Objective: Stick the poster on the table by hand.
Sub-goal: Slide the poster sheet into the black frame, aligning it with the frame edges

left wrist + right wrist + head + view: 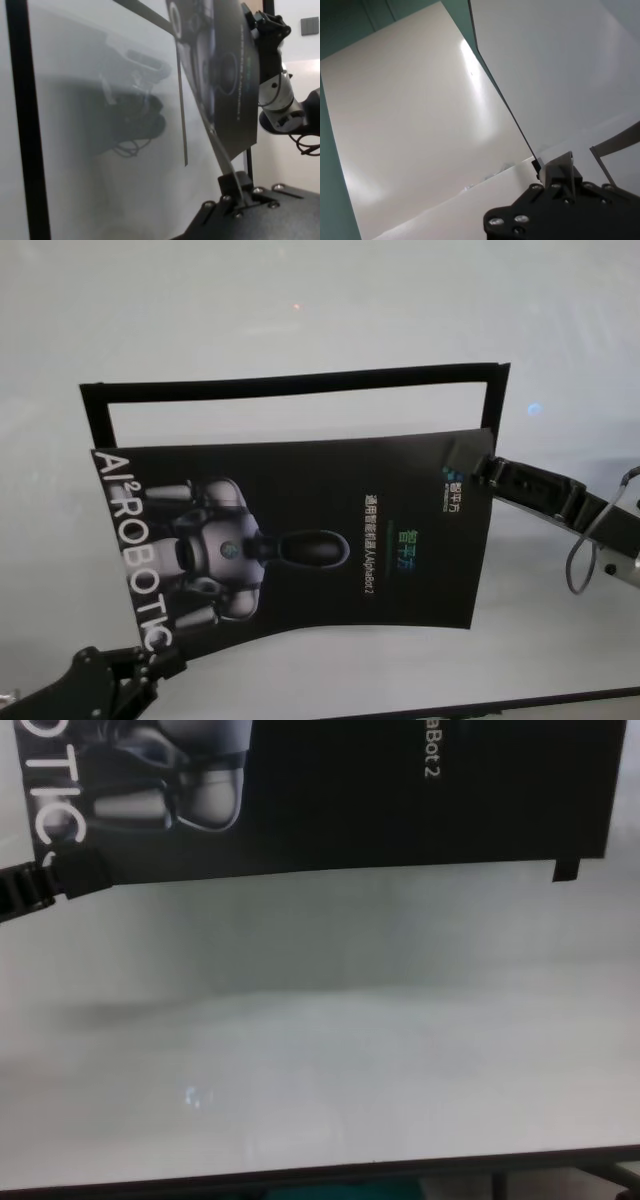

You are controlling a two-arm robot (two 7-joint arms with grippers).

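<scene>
The poster (320, 530), glossy black with white lettering and a silver-grey robot picture, hangs slightly bowed just above the table (300, 300). My left gripper (155, 658) is shut on its near left corner, beside the lettering. My right gripper (487, 472) is shut on its far right corner. In the left wrist view the poster (225, 75) runs edge-on out of the left gripper (235, 187), with the right gripper (262, 25) at its far end. The right wrist view shows the right gripper (547, 172) clamped on the sheet's thin dark edge (505, 105). The chest view catches the poster's lower part (350, 790) and the left gripper (55, 885).
A frame of narrow black tape strips (300, 380) lies on the table, partly under the poster; its far side and both far corners show. One strip end (565, 870) pokes out below the poster's near right corner. The table's dark front edge (320, 1172) runs close by.
</scene>
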